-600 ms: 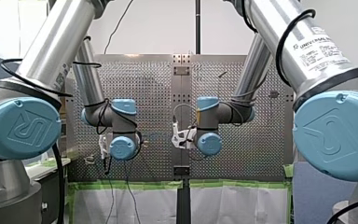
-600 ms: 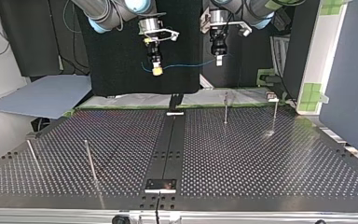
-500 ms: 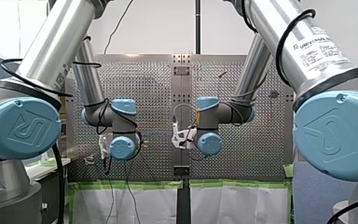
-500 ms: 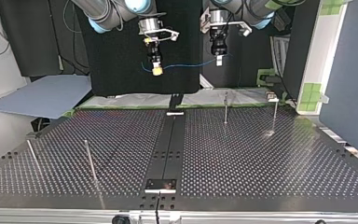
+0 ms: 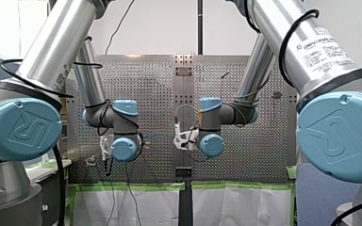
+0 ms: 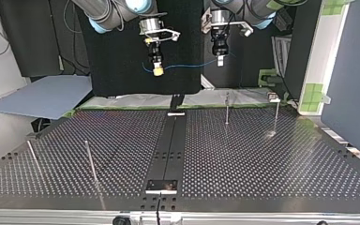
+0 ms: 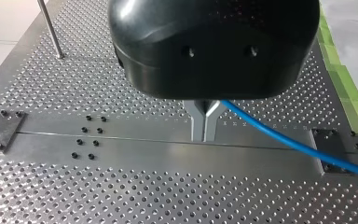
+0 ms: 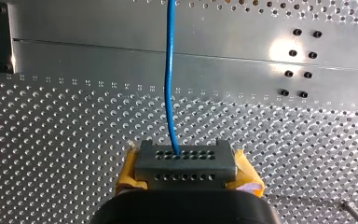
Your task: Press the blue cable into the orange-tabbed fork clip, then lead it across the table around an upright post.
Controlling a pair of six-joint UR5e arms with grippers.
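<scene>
Perforated table (image 6: 262, 159), black backdrop (image 6: 108, 56) behind it.
Grey board (image 6: 42, 96) at 10 o'clock; my right gripper (image 6: 158, 71) and my left gripper (image 6: 220, 61) each pinch the blue cable (image 6: 187, 65), strung between them at 12; upright post (image 6: 227, 110) at 1.

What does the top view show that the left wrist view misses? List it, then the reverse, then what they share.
Only the top view: my right gripper and my left gripper together, both raised above the table, the cable strung between them, and four upright posts.
Only the left wrist view: the left gripper's metal fingers pressed together up close, with the cable running off beside them.
Both: the blue cable, the perforated table, my left gripper and a post.
</scene>
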